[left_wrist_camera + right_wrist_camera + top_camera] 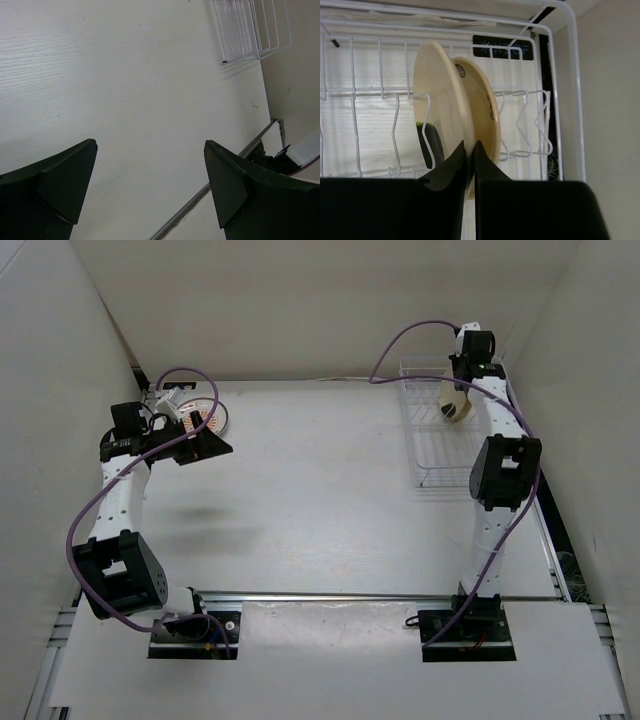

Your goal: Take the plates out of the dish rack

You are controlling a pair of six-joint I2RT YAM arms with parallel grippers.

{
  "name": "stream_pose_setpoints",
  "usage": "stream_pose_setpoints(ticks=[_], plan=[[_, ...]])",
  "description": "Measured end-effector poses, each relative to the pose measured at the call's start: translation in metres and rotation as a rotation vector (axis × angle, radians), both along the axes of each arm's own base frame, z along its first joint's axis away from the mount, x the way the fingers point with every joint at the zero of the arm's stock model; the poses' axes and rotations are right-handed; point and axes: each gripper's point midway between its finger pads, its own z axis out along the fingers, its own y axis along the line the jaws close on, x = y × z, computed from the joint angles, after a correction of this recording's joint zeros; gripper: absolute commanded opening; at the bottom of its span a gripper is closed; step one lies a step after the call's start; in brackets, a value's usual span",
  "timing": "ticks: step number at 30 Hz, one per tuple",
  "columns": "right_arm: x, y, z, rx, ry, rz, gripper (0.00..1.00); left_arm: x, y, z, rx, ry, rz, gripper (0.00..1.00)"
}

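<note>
Right pincer (469, 145): fingers drawn together to a thin slit, clamped on the lower rim of the tan plate (440, 95). Rim edge between the two fingertips; plate body above and ahead of the pincer.

Tan plate: upright on edge in the dish rack (428, 440), between the wire dividers, towards the far end of the rack. Second plate (482, 105), with dark marks on its rim: upright just behind the tan one, close against it, outside the grip.

Dish rack: on the worktop (320, 510) at the far right, beside the right arm.

Left pincer (150, 145): fingers spread wide, nothing between them, above bare worktop at the far left.

Sunburst plate (208, 415): flat on the worktop, just beyond the left pincer, well apart from the rack.
</note>
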Motion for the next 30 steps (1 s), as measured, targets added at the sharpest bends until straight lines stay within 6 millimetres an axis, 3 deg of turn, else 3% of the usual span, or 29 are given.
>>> stream_pose_setpoints(ticks=[4, 9, 13, 16, 19, 21, 26, 28, 30], plan=[[-0.007, 0.002, 0.040, -0.079, -0.061, -0.054, 0.00, 0.000, 0.001, -0.001, 0.010, -0.004, 0.002, 1.00], [-0.033, 0.019, 0.135, -0.106, -0.233, -0.080, 0.00, -0.006, 0.001, -0.002, 0.024, -0.010, 0.008, 1.00], [-0.071, 0.051, 0.209, -0.005, -0.372, 0.016, 0.00, -0.012, 0.000, 0.001, 0.031, -0.025, 0.012, 1.00], [-0.106, 0.092, 0.229, 0.167, -0.387, 0.226, 0.00, -0.016, -0.001, 0.007, 0.036, -0.047, 0.012, 1.00], [-0.143, 0.145, 0.205, 0.395, -0.276, 0.481, 0.00, -0.018, -0.003, 0.012, 0.027, -0.062, 0.001, 1.00], [-0.166, 0.190, 0.171, 0.577, -0.138, 0.657, 0.00, -0.020, -0.006, 0.014, 0.013, -0.065, -0.013, 1.00], [-0.238, 0.295, 0.056, 0.943, 0.380, 0.900, 0.00, -0.026, -0.017, 0.022, -0.056, -0.067, -0.071, 1.00], [-0.265, 0.323, 0.025, 1.015, 0.546, 0.934, 0.00, -0.030, -0.021, 0.023, -0.091, -0.062, -0.102, 1.00], [-0.286, 0.348, 0.010, 1.058, 0.663, 0.973, 0.00, -0.032, -0.025, 0.022, -0.124, -0.051, -0.127, 1.00]])
